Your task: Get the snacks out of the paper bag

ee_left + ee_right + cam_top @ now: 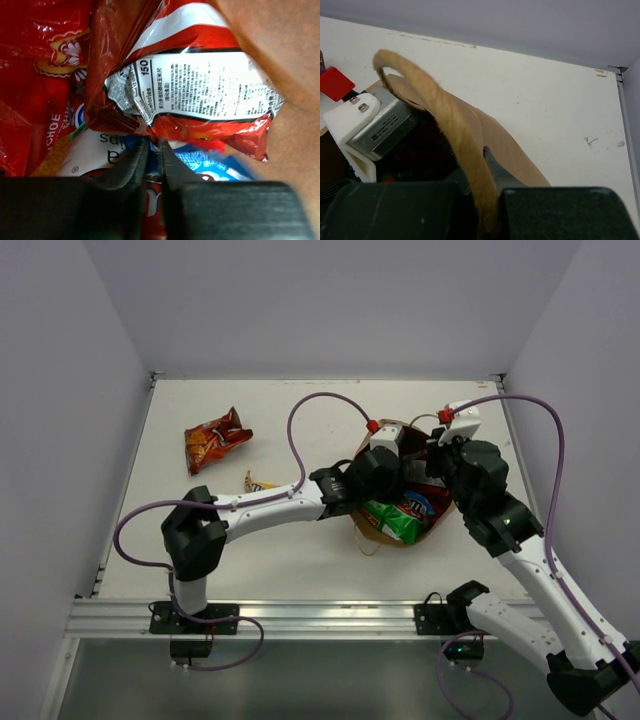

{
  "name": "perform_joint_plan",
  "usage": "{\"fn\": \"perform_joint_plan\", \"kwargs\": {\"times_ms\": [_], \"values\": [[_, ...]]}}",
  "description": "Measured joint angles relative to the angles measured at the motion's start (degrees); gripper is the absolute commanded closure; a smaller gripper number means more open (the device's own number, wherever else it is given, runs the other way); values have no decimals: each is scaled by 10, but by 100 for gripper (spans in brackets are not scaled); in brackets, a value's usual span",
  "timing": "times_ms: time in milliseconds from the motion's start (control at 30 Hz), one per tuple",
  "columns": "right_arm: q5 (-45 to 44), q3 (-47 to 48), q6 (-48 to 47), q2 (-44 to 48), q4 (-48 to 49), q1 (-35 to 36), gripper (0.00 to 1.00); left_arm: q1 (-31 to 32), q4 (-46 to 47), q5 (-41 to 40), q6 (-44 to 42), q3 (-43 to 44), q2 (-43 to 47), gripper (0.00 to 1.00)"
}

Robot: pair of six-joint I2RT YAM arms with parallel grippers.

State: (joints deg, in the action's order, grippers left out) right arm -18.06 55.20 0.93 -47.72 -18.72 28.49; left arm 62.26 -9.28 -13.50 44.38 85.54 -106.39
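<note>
Brown kraft paper bag (365, 526) lies mid-table, shiny snack packets (398, 513) inside. Right gripper (487, 210) clamps its twisted paper handle (445, 115). Left gripper (152, 150) sits inside, fingers nearly together beneath a red-and-white chip bag (200, 85) — so thin a pinch could slip.

1 paper bag (366, 528), 2 snacks (215, 437) (258, 482) outside.

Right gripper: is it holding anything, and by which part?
Yes. The right gripper grips the paper bag by its twisted handle, which runs between its fingers.
</note>
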Motion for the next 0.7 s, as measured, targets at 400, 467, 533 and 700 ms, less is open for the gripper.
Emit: {"fn": "perform_joint_plan", "kwargs": {"times_ms": [400,467,533,700], "values": [[-5,-1,-1,5,-2,0,99,-1,-38,-2,-5,-39,91,100],[-9,-2,-1,5,-1,0,100,-1,-59,-3,-12,-40,136,100],[-12,-2,-1,5,-1,0,100,-2,-78,-9,-25,-40,186,100],[-22,-2,-1,5,-1,0,100,-21,-147,-19,-61,-26,299,100]]}}
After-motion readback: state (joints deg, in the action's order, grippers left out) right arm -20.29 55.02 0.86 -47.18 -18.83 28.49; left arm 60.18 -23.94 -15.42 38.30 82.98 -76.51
